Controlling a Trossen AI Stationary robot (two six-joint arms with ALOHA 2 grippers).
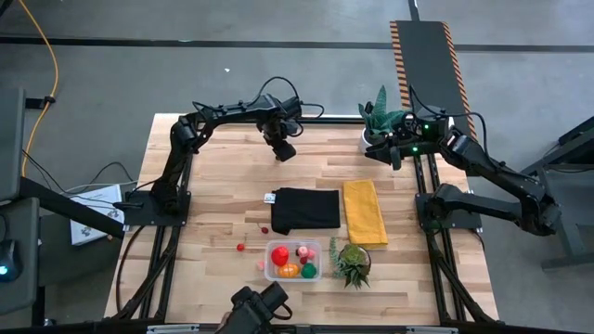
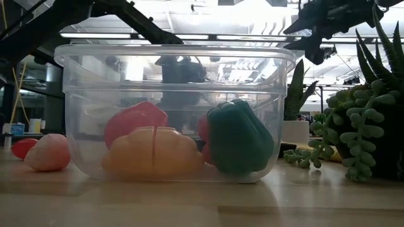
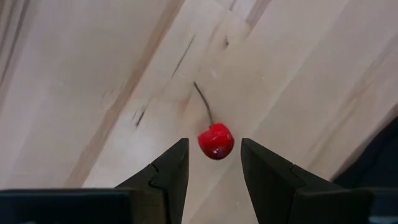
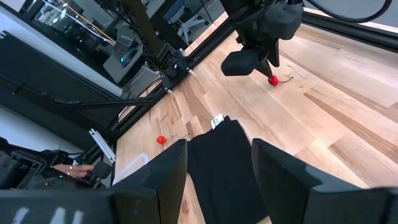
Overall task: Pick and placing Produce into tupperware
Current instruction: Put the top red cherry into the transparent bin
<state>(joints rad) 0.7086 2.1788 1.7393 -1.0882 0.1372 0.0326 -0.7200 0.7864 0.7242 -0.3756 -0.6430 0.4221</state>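
Observation:
A red cherry [image 3: 216,141] with a thin stem lies on the wood at the table's far middle. My left gripper [image 1: 283,151] points down over it, open, one finger on either side and clear of it. The right wrist view shows the cherry [image 4: 272,80] just beside the left gripper [image 4: 258,62]. The clear tupperware [image 1: 292,261] stands near the front edge and holds a red piece [image 2: 136,121], an orange piece [image 2: 151,151] and a green piece [image 2: 238,137]. My right gripper [image 1: 392,155] hangs open in the air at the far right, with nothing between its fingers.
A black cloth [image 1: 304,209] and a yellow cloth [image 1: 365,211] lie mid-table. Small red berries [image 1: 240,248] and a pink fruit [image 2: 47,152] lie left of the tub. One potted plant [image 1: 353,263] stands right of the tub and another [image 1: 379,119] stands at the far right.

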